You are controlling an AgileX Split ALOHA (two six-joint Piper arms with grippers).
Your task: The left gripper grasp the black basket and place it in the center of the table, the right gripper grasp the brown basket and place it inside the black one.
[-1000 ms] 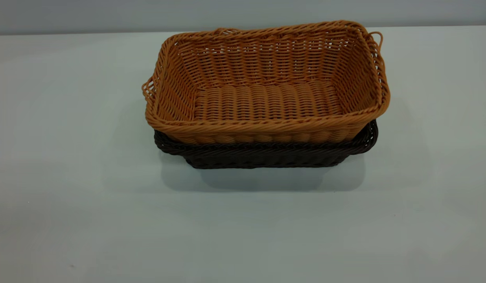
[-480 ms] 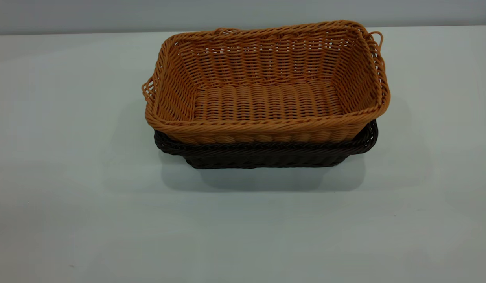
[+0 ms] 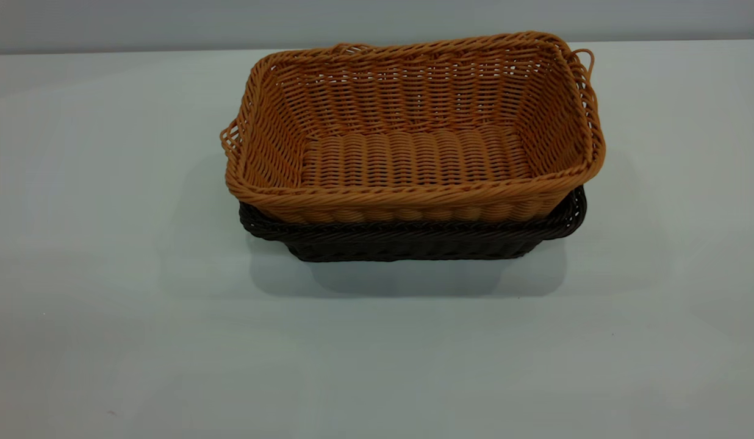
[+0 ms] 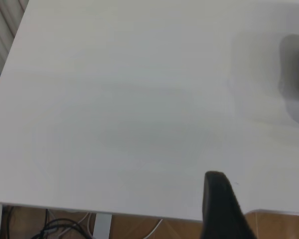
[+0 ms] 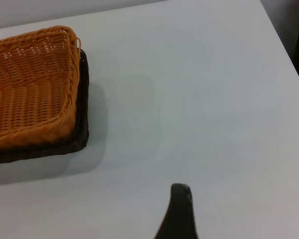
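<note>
1. I think the job looks done. The brown basket sits inside the black basket, and both rest on the white surface.

2. What could go wrong? The brown basket rides high. Only the black rim and a strip of dark wall show under it, so it may not be pushed all the way down. A bump could tip it or slide the pair.

3. My arms could cause that bump. If I swing one low across the surface toward the baskets, it could catch a braided rim or one of the small loops of wicker that stick out at the brown basket's corners.

4. The right gripper is off to the side of the baskets, well apart from them. I see one dark fingertip over bare surface. It touches nothing and holds nothing. The other finger is out of view, but the gripper stands open.

5. The left gripper is also well apart. From it I only catch a dark edge of the black basket at the far side of its view. One finger shows over the surface edge, with nothing in it. I cannot tell how wide this gripper stands.

6. I would keep both arms high and away.
</note>
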